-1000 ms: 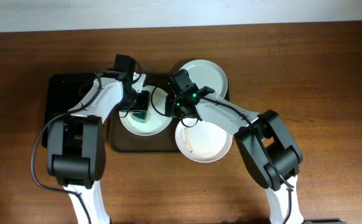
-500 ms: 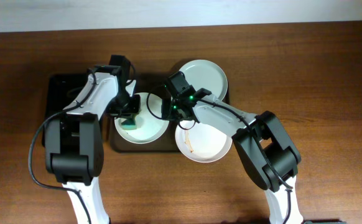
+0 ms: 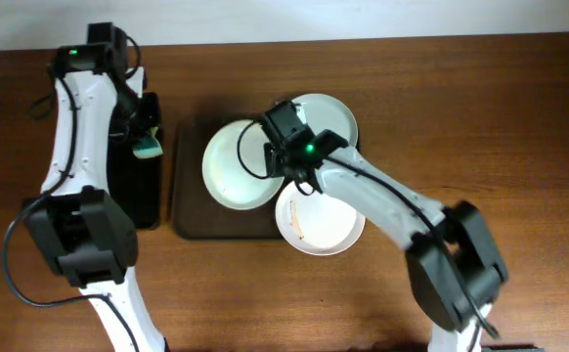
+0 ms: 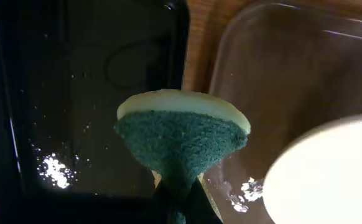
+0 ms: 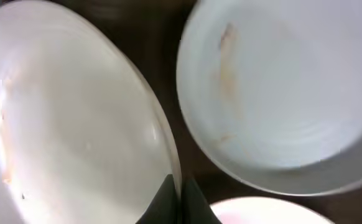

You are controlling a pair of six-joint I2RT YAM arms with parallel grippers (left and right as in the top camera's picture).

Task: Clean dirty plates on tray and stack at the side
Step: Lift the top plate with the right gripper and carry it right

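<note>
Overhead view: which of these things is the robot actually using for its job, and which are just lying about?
In the job: held plate, pinched at its rim by the right tool; back plate; front plate; brown tray; sponge in the left tool.
Lying about: black tray; wooden table.

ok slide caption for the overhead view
Right gripper pinches a plate on the brown tray; left gripper holds a sponge above the black tray.

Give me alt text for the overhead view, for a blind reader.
The right gripper pinches the rim of a white plate over the brown tray, beside two other plates. The left gripper holds a green sponge over a black tray.
</note>
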